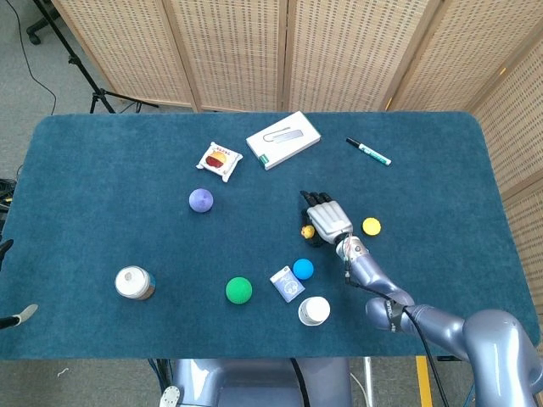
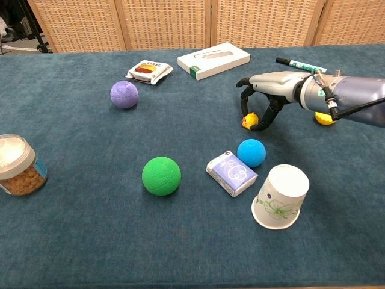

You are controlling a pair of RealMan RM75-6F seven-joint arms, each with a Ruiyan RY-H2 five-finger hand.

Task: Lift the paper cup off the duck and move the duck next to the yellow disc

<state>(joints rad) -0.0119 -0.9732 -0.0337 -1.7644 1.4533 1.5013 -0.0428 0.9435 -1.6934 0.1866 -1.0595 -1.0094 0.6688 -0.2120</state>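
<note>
The small yellow duck [image 1: 307, 230] [image 2: 249, 121] sits uncovered on the blue table, left of the yellow disc [image 1: 371, 225] [image 2: 325, 118]. In the chest view the disc is partly hidden behind my right forearm. My right hand [image 1: 327, 219] [image 2: 263, 101] arches over the duck, with fingers curled down on its left side and the thumb on its right, pinching it. The paper cup [image 1: 314, 310] [image 2: 280, 197] stands upside down near the front edge, apart from the duck. My left hand shows only at the left edge of the head view.
A blue ball [image 2: 251, 152] and a purple packet [image 2: 232, 173] lie just in front of the duck. A green ball [image 2: 161, 176], purple ball [image 2: 124, 94], jar [image 2: 16, 164], snack pack [image 2: 148, 70], white box [image 2: 213, 59] and marker [image 1: 368, 152] lie around.
</note>
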